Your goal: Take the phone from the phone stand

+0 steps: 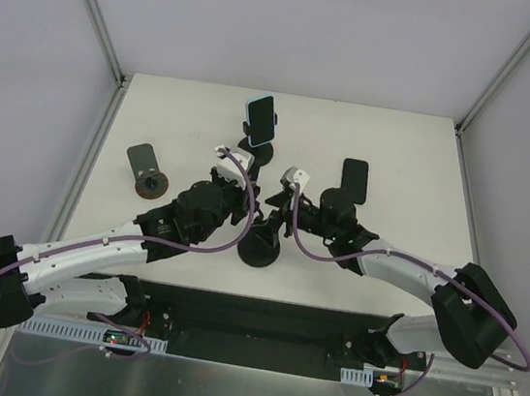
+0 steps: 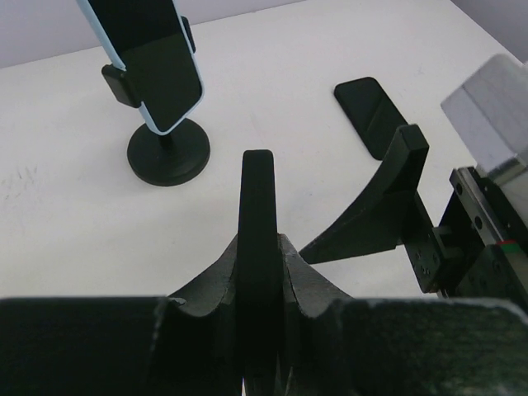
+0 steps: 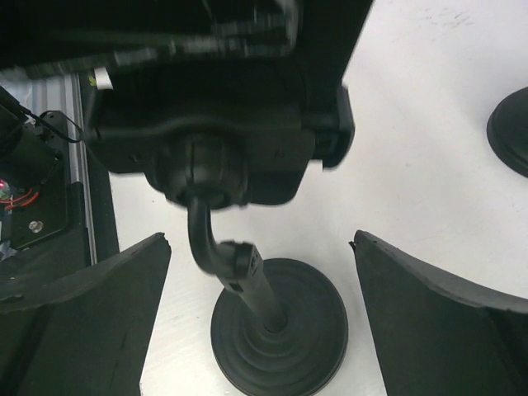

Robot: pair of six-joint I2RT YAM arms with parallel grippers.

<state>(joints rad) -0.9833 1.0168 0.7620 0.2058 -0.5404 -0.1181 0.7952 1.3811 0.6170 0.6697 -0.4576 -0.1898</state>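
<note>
Here the left gripper (image 2: 257,257) pinches the phone (image 2: 256,190), a thin black slab seen edge-on; the right gripper (image 3: 260,243) gapes wide, straddling the stand (image 3: 279,330).

Centre is jammed: left gripper (image 2: 257,256) clamped on the phone (image 2: 257,190), right gripper (image 3: 261,239) with fingers spread either side of the centre stand (image 3: 279,330) stem, so we see no side passage there. Beyond stands the far stand (image 2: 169,153) holding a blue-cased handset (image 2: 157,66). A flat black handset (image 2: 371,111) lies far right, an empty stand (image 1: 146,171) far left. Bare table (image 1: 408,149) lanes run between these three and along both side edges.
</note>
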